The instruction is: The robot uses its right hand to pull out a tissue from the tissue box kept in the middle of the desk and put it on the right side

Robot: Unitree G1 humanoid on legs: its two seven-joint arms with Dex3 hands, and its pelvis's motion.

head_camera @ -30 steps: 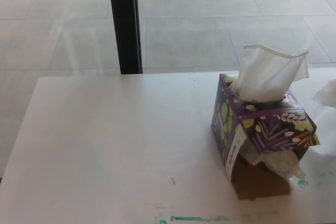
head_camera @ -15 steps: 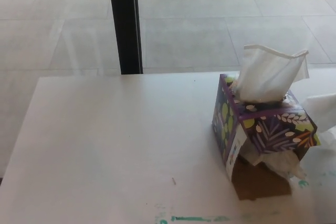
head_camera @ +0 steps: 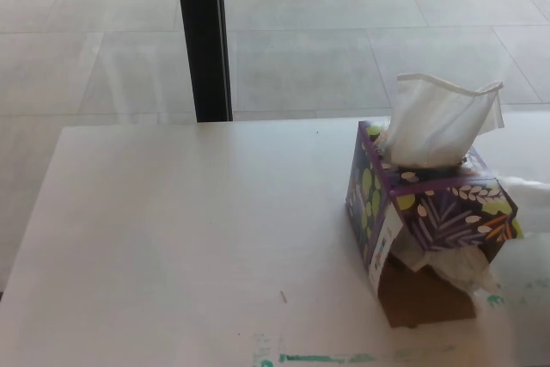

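A purple tissue box [head_camera: 430,212] with a leaf pattern stands on the white desk [head_camera: 189,238], right of the middle. A white tissue [head_camera: 440,122] sticks up out of its top. The box's near side is torn open, with brown cardboard and crumpled tissue [head_camera: 451,266] showing there. Another loose white tissue [head_camera: 533,204] lies on the desk at the right edge of the picture, just right of the box. Neither of my hands shows in the head view.
A black post [head_camera: 203,36] stands behind the desk's far edge, with grey tiled floor beyond. Green marks [head_camera: 318,357] run along the desk's near edge. A small dark speck [head_camera: 283,296] lies on the desk.
The loose tissue at the right edge has dropped lower, from beside the box's top down to the desk surface. The box and its standing tissue have not moved.
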